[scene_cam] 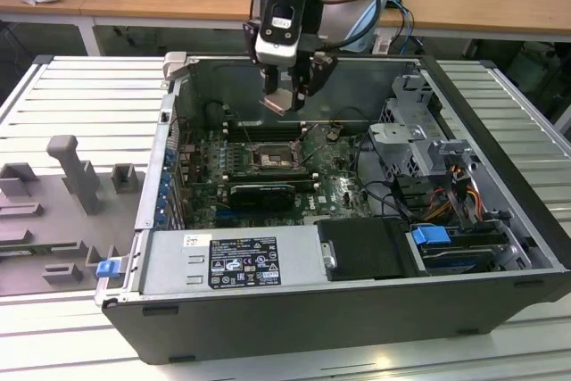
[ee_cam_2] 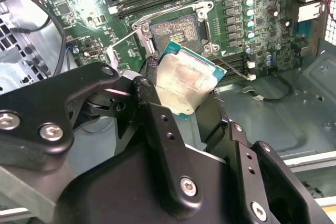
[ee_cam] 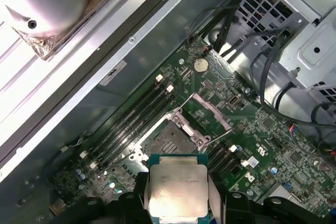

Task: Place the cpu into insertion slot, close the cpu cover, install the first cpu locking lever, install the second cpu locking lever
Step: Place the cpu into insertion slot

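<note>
My gripper (scene_cam: 284,95) is shut on the cpu (scene_cam: 281,102), a flat square chip with a pale metal top and a green edge. It hangs in the air above the green board inside the open computer case. The insertion slot (scene_cam: 270,160) lies below and slightly nearer the camera, its dark centre bare. In both wrist views the cpu (ee_cam_2: 184,85) (ee_cam: 176,192) sits between the black fingers (ee_cam_2: 152,80), apart from the insertion slot (ee_cam_2: 176,30) (ee_cam: 169,141). The cpu cover (ee_cam: 210,113) (ee_cam_2: 126,43) stands swung open beside the slot. A thin wire lever (ee_cam_2: 233,69) juts out near the slot.
Long black memory slots (scene_cam: 268,131) run just behind the socket. A black card (scene_cam: 263,194) lies in front of it. A power supply (scene_cam: 232,260) lines the case's front and a grey drive cage (scene_cam: 419,144) fills the exterior view's right. Grey fixtures (scene_cam: 80,171) stand outside the case.
</note>
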Action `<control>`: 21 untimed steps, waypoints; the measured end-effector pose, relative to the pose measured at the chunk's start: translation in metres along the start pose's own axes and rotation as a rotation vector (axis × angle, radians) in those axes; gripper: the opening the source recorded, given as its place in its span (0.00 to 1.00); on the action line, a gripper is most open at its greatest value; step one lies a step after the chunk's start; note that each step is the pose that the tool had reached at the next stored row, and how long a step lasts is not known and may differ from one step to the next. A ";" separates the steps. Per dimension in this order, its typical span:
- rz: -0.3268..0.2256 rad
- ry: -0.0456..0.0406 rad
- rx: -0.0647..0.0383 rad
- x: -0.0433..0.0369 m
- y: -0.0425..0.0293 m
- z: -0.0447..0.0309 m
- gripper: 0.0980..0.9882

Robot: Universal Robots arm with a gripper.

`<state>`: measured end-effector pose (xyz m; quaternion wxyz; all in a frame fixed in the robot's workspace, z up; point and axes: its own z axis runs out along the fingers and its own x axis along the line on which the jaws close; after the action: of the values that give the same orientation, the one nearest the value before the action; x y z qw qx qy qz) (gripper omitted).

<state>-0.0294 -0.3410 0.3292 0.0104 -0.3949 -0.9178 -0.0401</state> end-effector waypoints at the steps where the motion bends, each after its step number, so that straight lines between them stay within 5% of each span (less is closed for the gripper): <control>1: 0.010 -0.0001 0.000 0.0000 0.0000 0.0003 0.49; 21: 0.189 0.0038 0.008 -0.0004 -0.0006 0.0084 0.49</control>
<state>-0.0294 -0.3410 0.3208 0.0173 -0.4797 -0.8765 -0.0362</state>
